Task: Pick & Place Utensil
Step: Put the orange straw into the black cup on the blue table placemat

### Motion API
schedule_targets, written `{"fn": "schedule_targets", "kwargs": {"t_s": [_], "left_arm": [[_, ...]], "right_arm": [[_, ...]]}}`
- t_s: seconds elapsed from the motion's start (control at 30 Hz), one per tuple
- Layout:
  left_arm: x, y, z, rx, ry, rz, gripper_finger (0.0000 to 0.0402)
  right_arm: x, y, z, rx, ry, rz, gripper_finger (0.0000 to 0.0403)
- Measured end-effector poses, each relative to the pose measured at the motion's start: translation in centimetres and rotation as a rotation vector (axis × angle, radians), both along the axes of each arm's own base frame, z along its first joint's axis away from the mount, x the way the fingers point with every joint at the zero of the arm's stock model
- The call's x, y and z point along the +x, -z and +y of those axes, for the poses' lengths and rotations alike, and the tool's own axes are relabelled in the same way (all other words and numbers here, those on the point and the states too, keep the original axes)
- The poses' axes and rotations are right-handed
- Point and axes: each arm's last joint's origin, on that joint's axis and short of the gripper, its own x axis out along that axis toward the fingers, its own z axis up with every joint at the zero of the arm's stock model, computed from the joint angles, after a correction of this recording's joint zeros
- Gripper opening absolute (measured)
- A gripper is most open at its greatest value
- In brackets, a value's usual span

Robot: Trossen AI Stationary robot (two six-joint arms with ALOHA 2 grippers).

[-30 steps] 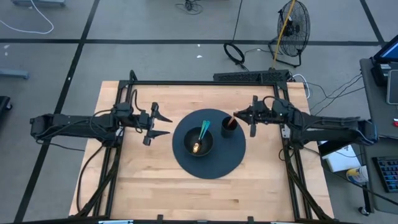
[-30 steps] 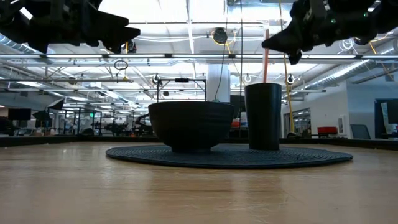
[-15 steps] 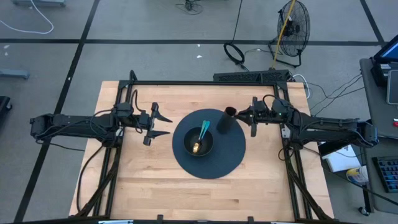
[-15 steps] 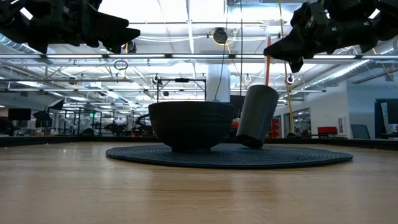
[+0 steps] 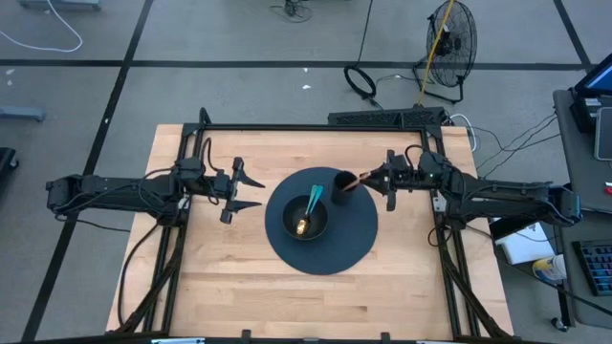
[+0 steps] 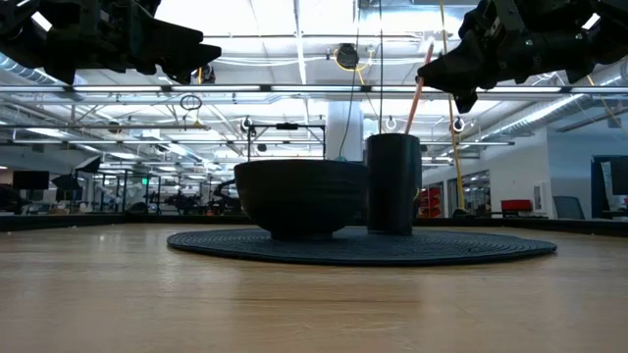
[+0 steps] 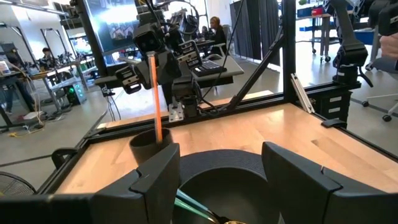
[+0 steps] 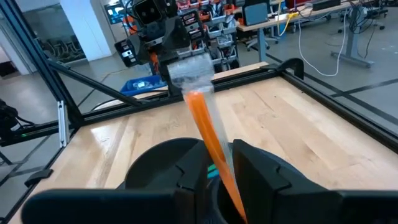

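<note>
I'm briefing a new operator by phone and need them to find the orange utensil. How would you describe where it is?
Find the round dark mat in the middle of the wooden table; on it stand a black bowl and, beside it toward the right arm, a tall black cup. The orange utensil is the thin stick leaning out of that cup, gripped by the right gripper; the bowl's utensil is teal.

A pale wooden tabletop (image 5: 239, 277), edged by a black metal frame (image 5: 316, 125), carries a round dark woven mat (image 5: 330, 253) near its centre. On the mat stand a black bowl (image 5: 304, 218), just toward 9 o'clock of the mat's middle, and an upright black cup (image 5: 342, 187) toward 1 o'clock, close beside the bowl.
</note>
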Motion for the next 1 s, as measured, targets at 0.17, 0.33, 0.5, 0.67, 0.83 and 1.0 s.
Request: {"fn": "schedule_targets", "kwargs": {"t_s": [0.17, 0.33, 0.5, 0.67, 0.83, 1.0], "left_arm": [[0.00, 0.00, 0.00, 0.004, 0.000, -0.001, 0.0232], [0.00, 0.00, 0.00, 0.005, 0.000, -0.001, 0.0232], [0.00, 0.00, 0.00, 0.007, 0.000, -0.001, 0.0232], [0.00, 0.01, 0.00, 0.007, -0.001, -0.001, 0.0232], [0.00, 0.07, 0.00, 0.005, -0.001, 0.006, 0.0232], [0.00, 0.09, 0.00, 0.005, -0.001, 0.008, 0.0232]], "right_arm": [[0.00, 0.00, 0.00, 0.000, 0.000, 0.000, 0.0066], [0.00, -0.01, 0.00, 0.000, 0.000, -0.001, 0.0068], [0.00, -0.01, 0.00, 0.000, 0.000, -0.001, 0.0066], [0.00, -0.02, 0.00, -0.001, 0.000, -0.002, 0.0072], [0.01, -0.13, 0.00, -0.008, 0.000, -0.012, 0.0092], [0.05, -0.62, -0.02, -0.028, -0.001, -0.061, 0.0129]]}}
